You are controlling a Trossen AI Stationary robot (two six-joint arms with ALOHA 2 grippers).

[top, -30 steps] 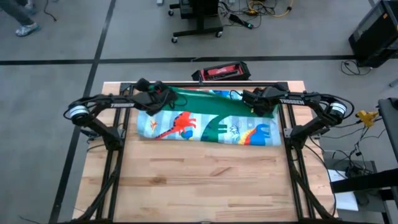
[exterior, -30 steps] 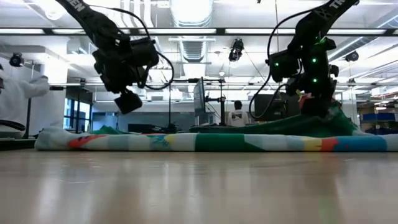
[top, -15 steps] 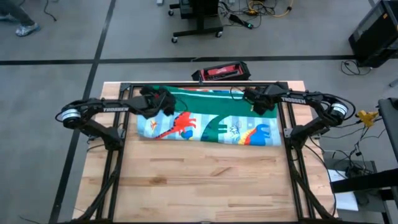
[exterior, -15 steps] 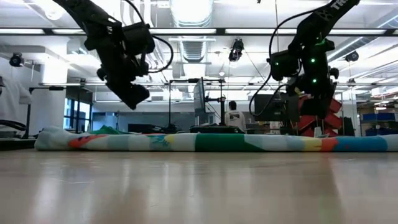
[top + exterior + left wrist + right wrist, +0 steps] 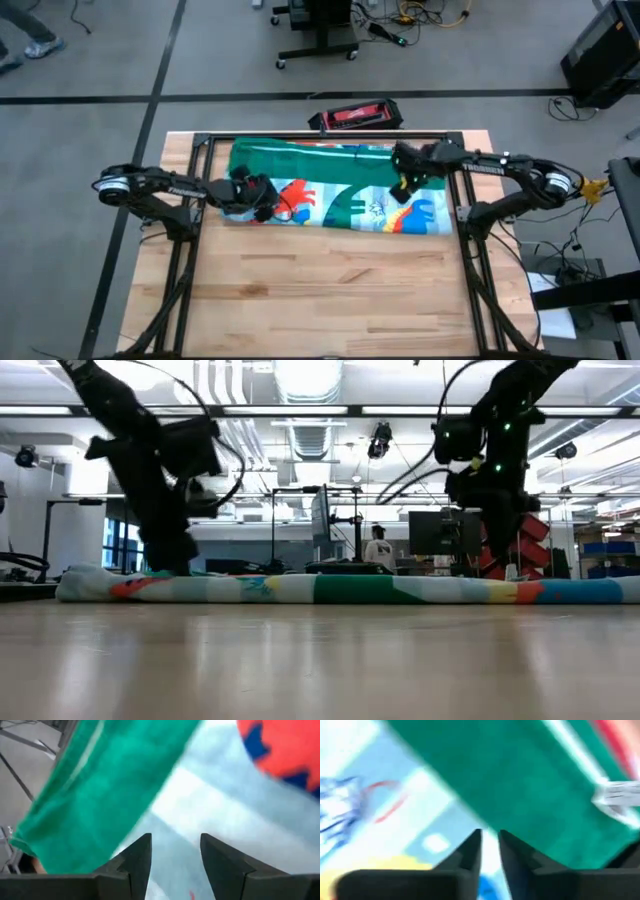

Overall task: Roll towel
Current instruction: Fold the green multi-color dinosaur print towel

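Over the towel (image 5: 340, 195), both grippers are coming down, left (image 5: 262, 196) and right (image 5: 407, 181).

White lettering on both arms reads TROSSEN.

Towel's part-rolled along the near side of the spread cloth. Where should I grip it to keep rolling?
Probably take the rolled edge of the towel near both ends, coming down from above. It lies as a long low ridge across the table, so a grip near each end should keep the roll even. The left hand and right hand are already over it.
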